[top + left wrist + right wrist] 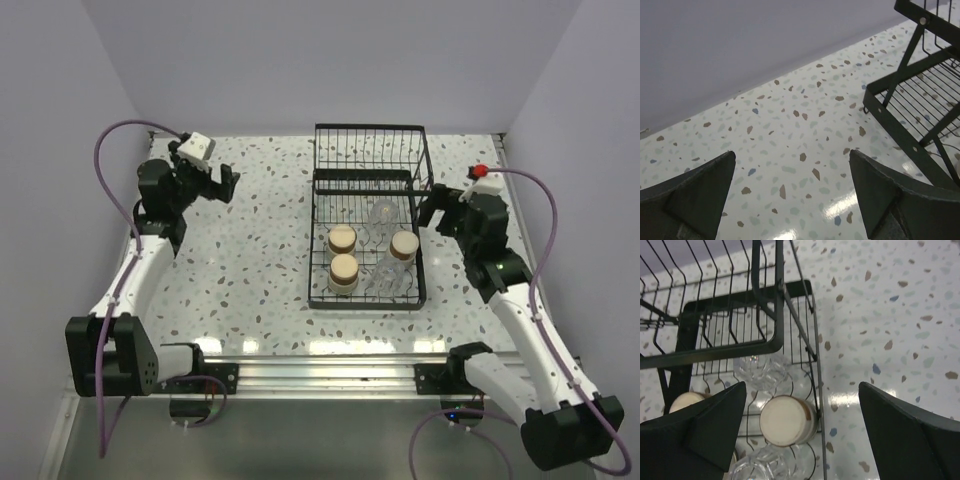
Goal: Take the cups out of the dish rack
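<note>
all five cups sit in the low part of the dish rack [312, 296], which stands on the speckled worktop [250, 250] between the two arms. two brown cups [342, 238] stand one behind the other on its left side, bottom-up with their pale bases showing. a third brown cup [404, 245] stands on the right side, with one clear cup [381, 214] behind it and another clear cup [393, 280] in front. none is out yet, so i'd say the job is at its very start. the right claw [432, 210] hangs just beside the rack's right rail, spread wide and holding nothing. its own camera looks down past the raised wire section [730, 347] onto the third brown cup and its clear neighbours. the left claw [228, 186] is well apart from the rack over bare worktop, also wide open and empty. what worries me is the reach in from the right: the raised wire section overhangs the rear clear cup, so a finger could catch a wire and drag the whole rack. the clear cups crowd the brown one, so a wide claw coming down may nudge or tip one. the clear ones also look slippery and hard to judge, and a poor pinch might let one drop back onto the wires.
</note>
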Tool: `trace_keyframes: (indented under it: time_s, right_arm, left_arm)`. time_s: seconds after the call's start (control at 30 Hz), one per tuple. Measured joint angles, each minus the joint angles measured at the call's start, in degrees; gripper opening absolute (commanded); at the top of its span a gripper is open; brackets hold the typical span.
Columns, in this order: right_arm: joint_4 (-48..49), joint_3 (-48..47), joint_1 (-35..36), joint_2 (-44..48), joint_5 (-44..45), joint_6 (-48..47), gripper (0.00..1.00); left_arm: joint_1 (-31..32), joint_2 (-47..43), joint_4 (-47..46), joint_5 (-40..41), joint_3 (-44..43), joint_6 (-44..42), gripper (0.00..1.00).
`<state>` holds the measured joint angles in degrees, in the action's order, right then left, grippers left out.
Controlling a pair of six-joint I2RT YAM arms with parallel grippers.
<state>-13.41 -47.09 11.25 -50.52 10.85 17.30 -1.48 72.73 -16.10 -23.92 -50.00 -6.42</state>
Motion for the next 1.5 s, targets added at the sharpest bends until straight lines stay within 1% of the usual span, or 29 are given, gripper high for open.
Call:
trace_keyframes:
  time_s: [0.1, 0.2, 0.27, 0.4, 0.5, 0.63, 0.73, 1.0, 1.07, 1.17, 1.27, 1.3, 1.33, 1.4, 1.43, 1.5]
  right_arm:
    - [-5.84, -1.77, 6.05, -3.80, 1.66, 1.77, 0.97]
    - [-10.21, -1.64, 11.89, -5.40, 2.58, 4.46, 0.98]
    - [-12.52, -1.64, 16.55, -5.51, 4.70, 6.67, 0.98]
    - [-17.09, -1.99, 27.28, -7.41, 12.50, 11.32, 0.98]
    - [-19.52, -2.60, 31.32, -11.89, 15.74, 14.08, 0.98]
    - [-21.11, -2.38, 32.17, -17.16, 18.45, 16.94, 0.98]
    - [-21.66, -1.64, 32.26, -16.96, 19.71, 18.08, 0.98]
    - [-19.71, 1.09, 32.26, -15.93, 18.99, 19.43, 0.97]
    - [-19.41, 1.53, 32.26, -15.93, 18.56, 19.52, 0.95]
    - [-18.47, 1.97, 32.26, -16.20, 17.86, 19.61, 0.90]
    - [-17.40, 2.27, 32.26, -17.46, 17.03, 19.67, 0.79]
    - [-17.16, 2.38, 32.26, -17.88, 16.63, 19.71, 0.74]
    - [-17.03, 2.47, 32.26, -18.14, 16.52, 19.67, 0.64]
    - [-16.59, 2.49, 32.26, -18.18, 16.41, 19.65, 0.56]
    - [-16.50, 2.51, 32.26, -18.14, 16.33, 19.67, 0.49]
    - [-16.50, 2.56, 32.26, -18.01, 16.28, 19.76, 0.41]
  left_arm:
    - [0.00, -1.27, 15.15, -2.21, -6.01, -2.58, 1.00]
    - [0.00, -2.14, 27.54, -3.17, -9.05, -5.49, 1.00]
    - [0.00, -2.71, 34.05, -3.82, -10.05, -7.13, 1.00]
    - [0.00, -3.15, 44.76, -6.36, -12.35, -10.01, 1.00]
    - [0.00, -3.37, 48.96, -8.04, -12.92, -11.19, 1.00]
    - [0.00, -3.45, 52.19, -9.01, -12.96, -11.69, 1.00]
    - [0.00, -3.56, 53.72, -9.38, -13.05, -12.22, 1.00]
    - [0.00, -4.22, 54.84, -10.19, -13.29, -12.68, 1.00]
    - [0.00, -4.28, 54.84, -10.19, -13.29, -12.68, 1.00]
    - [0.00, -4.52, 54.84, -10.19, -13.29, -12.68, 1.00]
    - [0.00, -4.85, 54.84, -10.19, -13.29, -12.70, 1.00]
    - [0.00, -4.94, 54.82, -10.19, -13.29, -12.70, 1.00]
    - [0.00, -4.98, 54.82, -10.19, -13.29, -12.70, 1.00]
    - [0.00, -5.03, 54.84, -10.19, -13.29, -12.70, 1.00]
    - [0.00, -5.05, 54.84, -10.19, -13.29, -12.70, 1.00]
    - [0.00, -5.05, 54.84, -10.19, -13.29, -12.70, 1.00]
